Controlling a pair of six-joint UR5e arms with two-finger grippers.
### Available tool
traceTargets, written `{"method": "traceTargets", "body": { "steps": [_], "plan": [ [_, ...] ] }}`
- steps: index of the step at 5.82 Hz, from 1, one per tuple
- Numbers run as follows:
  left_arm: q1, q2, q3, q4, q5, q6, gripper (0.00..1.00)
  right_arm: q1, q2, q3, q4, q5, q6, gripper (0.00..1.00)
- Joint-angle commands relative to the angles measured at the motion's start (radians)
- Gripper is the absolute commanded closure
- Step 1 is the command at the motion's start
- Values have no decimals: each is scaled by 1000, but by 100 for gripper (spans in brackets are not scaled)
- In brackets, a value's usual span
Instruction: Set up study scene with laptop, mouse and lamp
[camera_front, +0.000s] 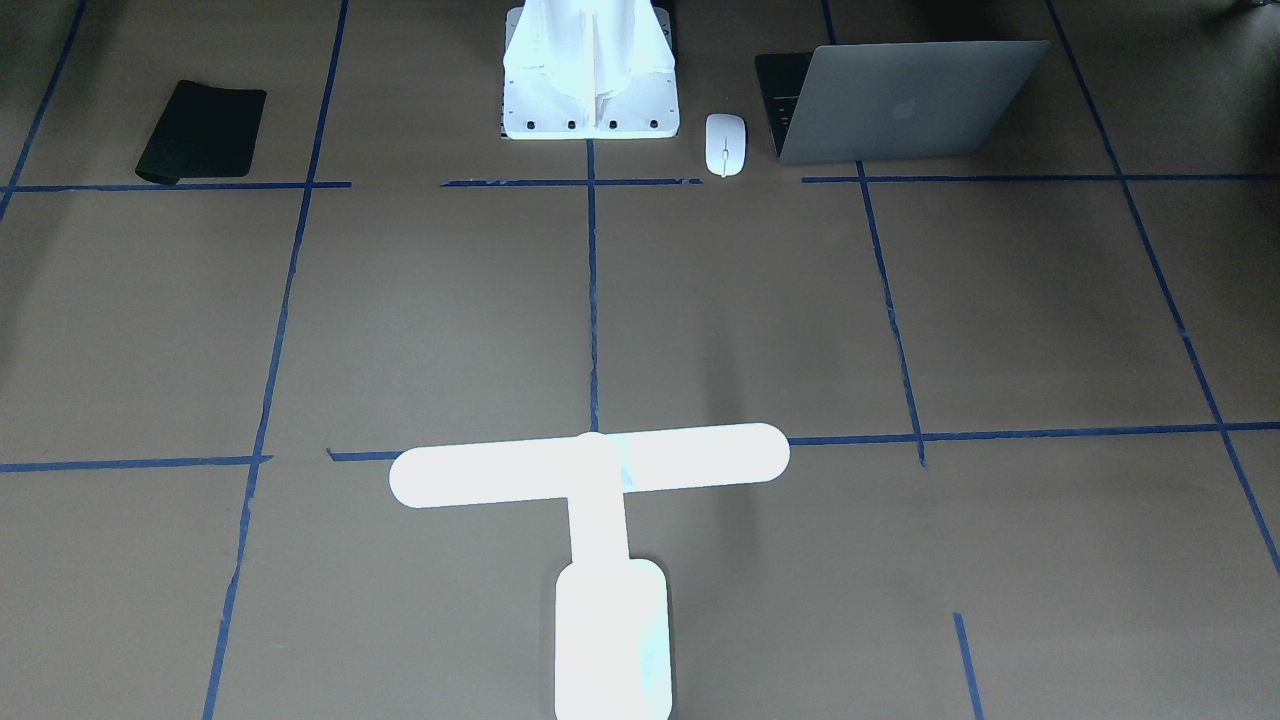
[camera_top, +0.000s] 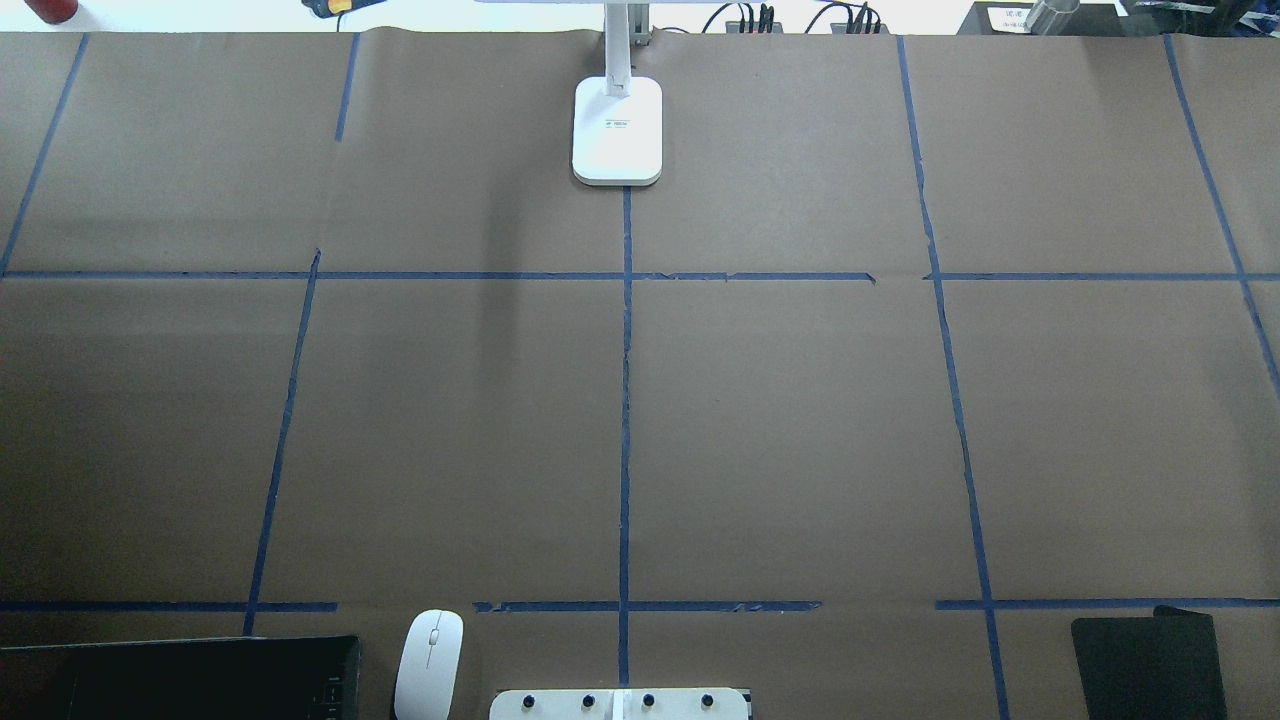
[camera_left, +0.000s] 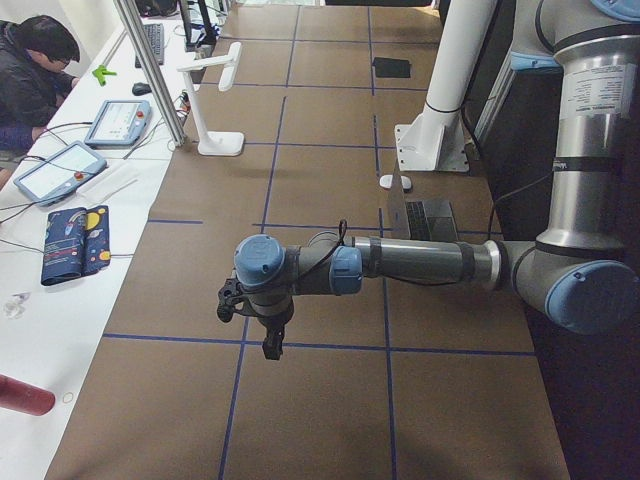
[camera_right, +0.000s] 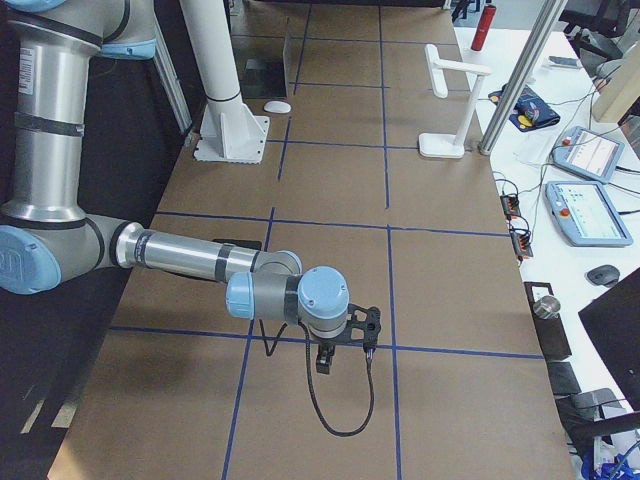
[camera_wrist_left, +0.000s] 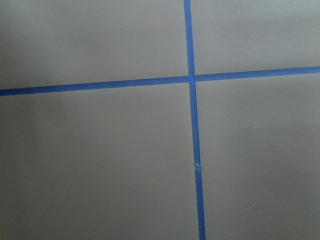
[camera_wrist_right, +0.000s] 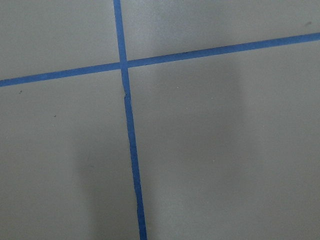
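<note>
Grey laptop (camera_front: 900, 100) sits half open at the table's (camera_front: 760, 300) robot-side edge, the white mouse (camera_front: 725, 143) just beside it toward the pedestal (camera_front: 590, 90), and the glowing T-shaped lamp (camera_front: 590, 470) stands mid far edge. The left gripper (camera_left: 268, 340) and right gripper (camera_right: 345, 350) hang over opposite table ends, well apart from all three, and I can't tell if either is open or clamped. A black mat (camera_front: 203, 132) lies at the robot-side edge on the right

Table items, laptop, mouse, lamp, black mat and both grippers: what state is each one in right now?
laptop: open, lid up.
mouse: flat on the table, touching nothing else.
lamp: upright on its base; on or off unclear.
black mat: lying flat, nothing on it.
left gripper: hangs over the table; jaws unreadable.
right gripper: hangs over the table; jaws unreadable.
</note>
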Motion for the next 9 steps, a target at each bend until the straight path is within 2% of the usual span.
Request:
{"method": "traceTargets", "body": {
  "steps": [1, 9],
  "plan": [
    [-1, 3, 0, 0, 0, 0, 0, 0, -2, 5, 2, 0, 0, 0],
    [-2, 5, -8, 0, -2, 0, 0, 0, 9, 6, 8, 29, 3, 0]
  ]
}}
